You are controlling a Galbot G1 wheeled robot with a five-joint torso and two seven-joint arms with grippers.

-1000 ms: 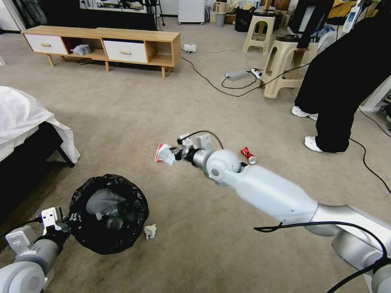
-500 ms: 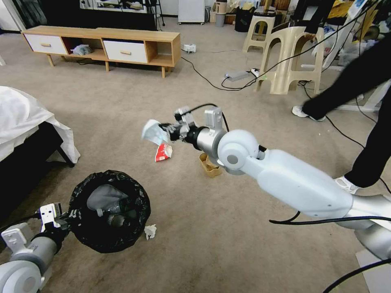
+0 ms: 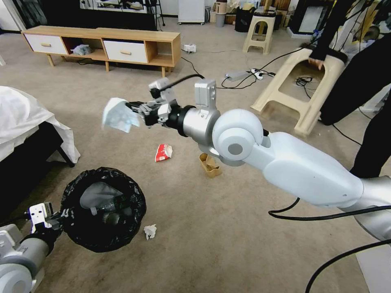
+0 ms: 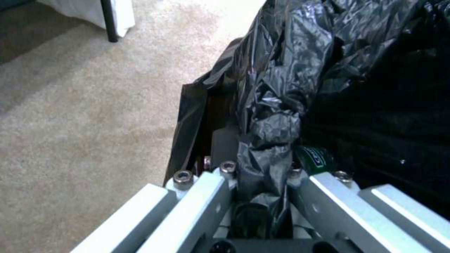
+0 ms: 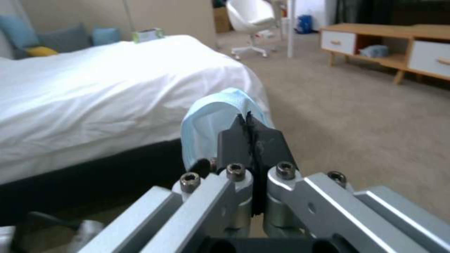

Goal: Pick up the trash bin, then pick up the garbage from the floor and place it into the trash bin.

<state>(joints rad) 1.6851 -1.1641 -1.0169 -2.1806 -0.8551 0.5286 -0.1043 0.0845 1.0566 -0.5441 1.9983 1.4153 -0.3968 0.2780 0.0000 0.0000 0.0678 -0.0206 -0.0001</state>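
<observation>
Our right gripper [image 3: 136,110] pinches a pale-blue mask [image 3: 119,115] aloft; our left gripper [image 3: 57,217] clamps the bin [image 3: 102,209] rim.

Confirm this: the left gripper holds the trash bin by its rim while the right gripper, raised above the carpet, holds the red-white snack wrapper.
Not quite. The right gripper is shut on a pale blue face mask, as the head and right wrist views show; the red-white snack wrapper lies on the carpet. The left gripper does hold the trash bin by its rim.
</observation>
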